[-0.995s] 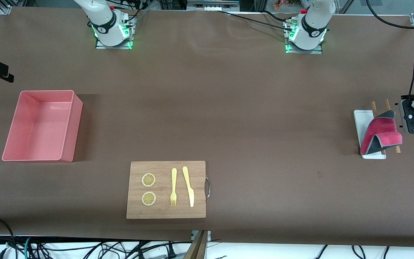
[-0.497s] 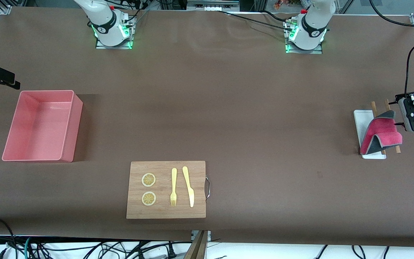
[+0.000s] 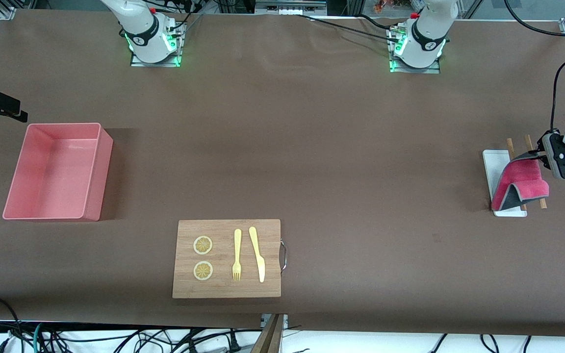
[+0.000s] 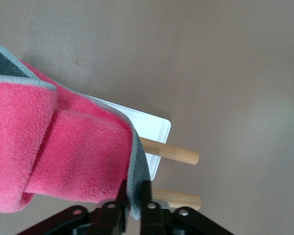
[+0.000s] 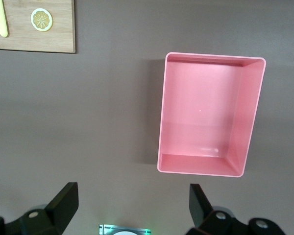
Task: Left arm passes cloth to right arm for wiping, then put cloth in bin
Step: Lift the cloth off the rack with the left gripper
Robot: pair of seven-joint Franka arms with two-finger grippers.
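Observation:
The cloth [image 3: 520,181], magenta-pink with a dark grey underside and grey trim, hangs draped over two wooden rods [image 3: 509,144] above a white tray [image 3: 492,164] at the left arm's end of the table. My left gripper [image 3: 540,156] is at the cloth's upper corner. In the left wrist view its fingers [image 4: 146,196] are shut on the cloth's [image 4: 63,147] grey edge. My right gripper [image 3: 3,105] is open and empty over the table beside the pink bin [image 3: 93,196]. The bin [image 5: 201,164] is empty in the right wrist view.
A wooden board [image 3: 272,235] with two lemon slices, a yellow fork and a yellow knife lies near the front camera, mid-table. Its corner shows in the right wrist view [image 5: 39,41]. The rods [image 4: 171,152] stick out past the tray [image 4: 147,125].
My left gripper has moved in to the cloth's upper corner and now sits on its grey edge. My right gripper shifted slightly toward the bin, then held still.

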